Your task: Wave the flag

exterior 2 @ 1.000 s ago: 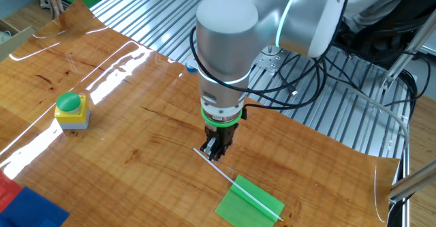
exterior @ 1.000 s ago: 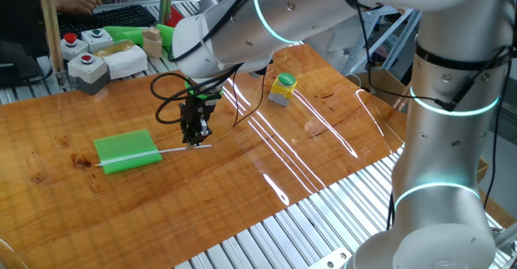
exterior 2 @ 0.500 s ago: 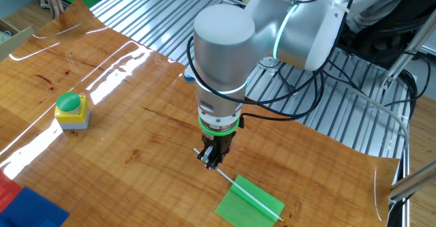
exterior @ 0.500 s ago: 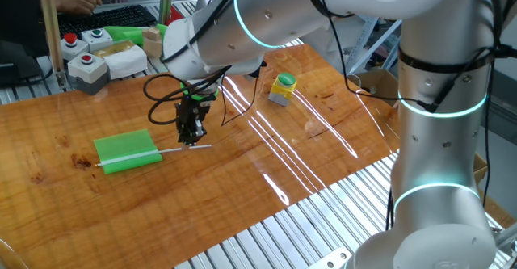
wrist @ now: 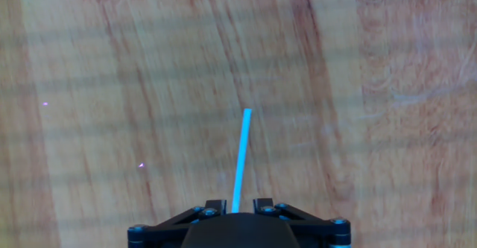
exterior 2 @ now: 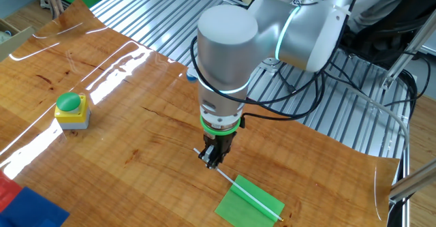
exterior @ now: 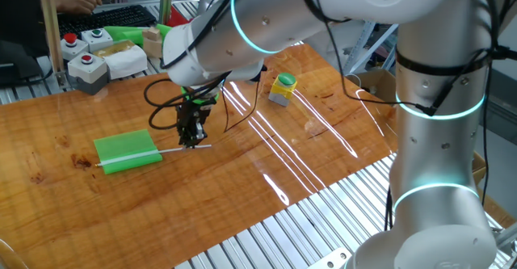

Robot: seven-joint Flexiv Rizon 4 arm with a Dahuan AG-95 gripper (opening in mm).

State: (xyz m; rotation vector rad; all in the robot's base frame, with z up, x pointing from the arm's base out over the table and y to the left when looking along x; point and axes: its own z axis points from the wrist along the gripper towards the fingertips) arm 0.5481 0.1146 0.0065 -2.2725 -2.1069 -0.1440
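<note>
The flag lies flat on the wooden table, its green sheet [exterior: 125,150] to the left and its thin white stick pointing right. It also shows in the other fixed view [exterior 2: 250,201]. My gripper [exterior: 194,142] points straight down at the free end of the stick, fingertips at the table surface [exterior 2: 211,162]. In the hand view the stick [wrist: 241,155] runs out from between the two fingers, which stand close on either side of it [wrist: 238,203]. The jaws are slightly open around the stick. The sheet is out of the hand view.
A yellow box with a green button [exterior: 283,89] stands behind and to the right of the gripper [exterior 2: 71,110]. Grey button boxes [exterior: 85,59] sit at the back left. Blue and red flat pieces [exterior 2: 27,210] lie at a table corner. Ribbed metal borders the wooden board [exterior 2: 327,111].
The gripper came down onto the stick and shifted slightly toward the sheet, and its fingers are as far apart as a second ago. The flag has not moved.
</note>
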